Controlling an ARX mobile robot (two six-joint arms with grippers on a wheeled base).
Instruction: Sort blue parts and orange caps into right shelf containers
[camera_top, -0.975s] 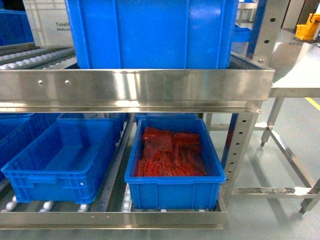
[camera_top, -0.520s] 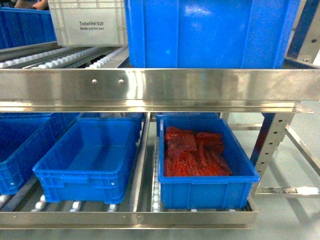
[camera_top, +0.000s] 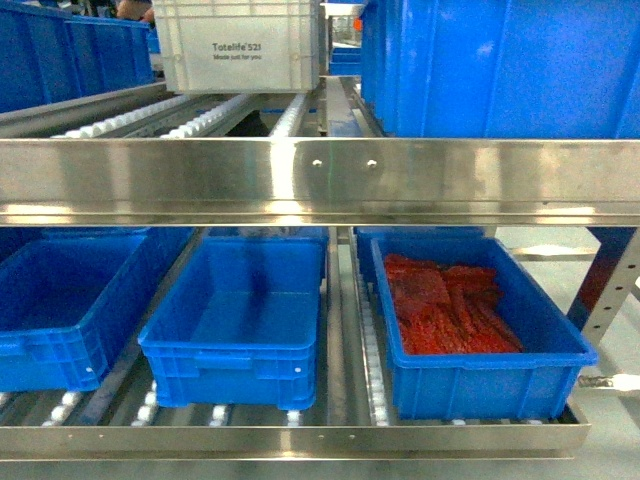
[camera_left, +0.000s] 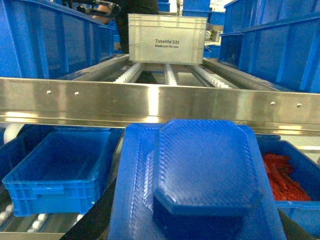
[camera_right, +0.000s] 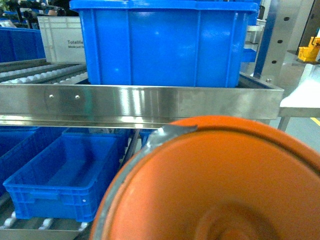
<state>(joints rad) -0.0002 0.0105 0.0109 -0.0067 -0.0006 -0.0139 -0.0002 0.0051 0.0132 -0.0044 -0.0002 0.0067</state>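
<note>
Head view: steel roller shelf (camera_top: 320, 180) carries blue bins (camera_top: 240, 320) on two tiers.

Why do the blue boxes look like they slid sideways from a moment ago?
The robot's own view swung left, so everything drifted right in the head view: the deep blue plastic bin of red pieces now sits far right, the empty blue plastic bin sits mid-frame, and the pale grey crate shows fully. The bins kept their places on the steel roller shelf, and nothing was picked up or dropped.
</note>
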